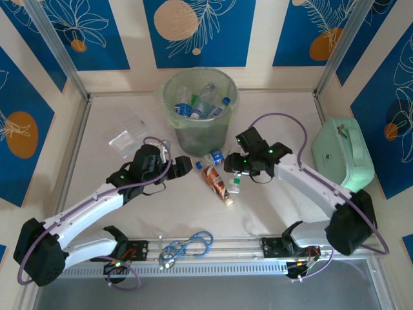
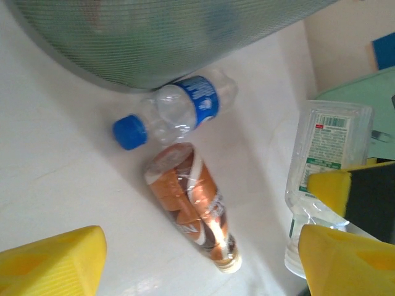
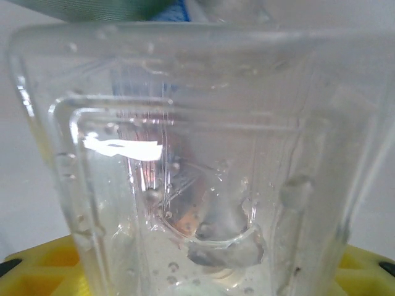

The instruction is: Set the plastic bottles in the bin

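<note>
**Right gripper pinching a clear bottle beside the bin**

From above, the bin [image 1: 200,137] is standing at the 12 o'clock end of the table [image 1: 129,194], already holding several bottles [image 1: 203,104]. Two more are lying just off its base on the 6 o'clock side. A blue-capped bottle [image 1: 213,157] is resting on its side at the foot of the bin wall. The brown bottle [image 1: 216,182] is lying at 6 o'clock from it, its pale cap pointing toward 5 o'clock. The clear bottle [image 1: 235,185] with the green-and-white label is held up at 3 o'clock of the brown one.

The right gripper [image 1: 236,170] is reaching in from 4 o'clock and pinching the clear bottle. In the left wrist view, one of its yellow pads [image 2: 330,190] is pressing against the bottle's side.

The left gripper [image 1: 183,167] is coming in from 8 o'clock with its fingers spread wide and gripping nothing. The brown bottle is lying on the table ahead of the gap.

A mint-green case [image 1: 342,155] is sitting at 3 o'clock of the table, and a blue cable [image 1: 191,246] is lying coiled at 6 o'clock.
</note>
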You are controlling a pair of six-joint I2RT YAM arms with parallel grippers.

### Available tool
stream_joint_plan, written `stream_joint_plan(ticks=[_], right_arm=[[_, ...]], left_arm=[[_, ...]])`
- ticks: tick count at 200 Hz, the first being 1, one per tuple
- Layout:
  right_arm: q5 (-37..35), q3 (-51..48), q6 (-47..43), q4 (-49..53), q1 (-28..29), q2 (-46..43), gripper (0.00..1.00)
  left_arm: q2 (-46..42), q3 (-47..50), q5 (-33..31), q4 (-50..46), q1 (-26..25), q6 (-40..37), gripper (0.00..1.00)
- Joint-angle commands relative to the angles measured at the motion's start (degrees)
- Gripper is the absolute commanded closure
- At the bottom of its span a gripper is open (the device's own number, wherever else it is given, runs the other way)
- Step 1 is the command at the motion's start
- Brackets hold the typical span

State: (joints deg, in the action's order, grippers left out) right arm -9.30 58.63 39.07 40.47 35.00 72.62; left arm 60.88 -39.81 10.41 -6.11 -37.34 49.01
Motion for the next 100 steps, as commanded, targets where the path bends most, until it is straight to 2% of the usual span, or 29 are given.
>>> stream_joint_plan(ticks=[1,28,55,100], right_arm=[[6.2,-0.2,1.6,-0.4,1.3,-7.0,0.43],[10.4,3.2,3.1,-3.8,1.7,-12.6,0.43],[12.3,9.6,5.4,-7.9,1.4,-13.4,0.43],[18.1,17.0,9.9,-17.3,-1.6,-10.4,0.43]], left_arm=[[-0.8,-0.2,8.3,12.3,-0.9,0.4,0.18],[1.5,-0.5,15.9,24.1,-3.6,2.2,0.17],[4.4,-2.3,21.0,32.7,-7.0,3.4,0.16],[6.7,-2.5,23.3,46.6,-8.0,9.5,0.17]])
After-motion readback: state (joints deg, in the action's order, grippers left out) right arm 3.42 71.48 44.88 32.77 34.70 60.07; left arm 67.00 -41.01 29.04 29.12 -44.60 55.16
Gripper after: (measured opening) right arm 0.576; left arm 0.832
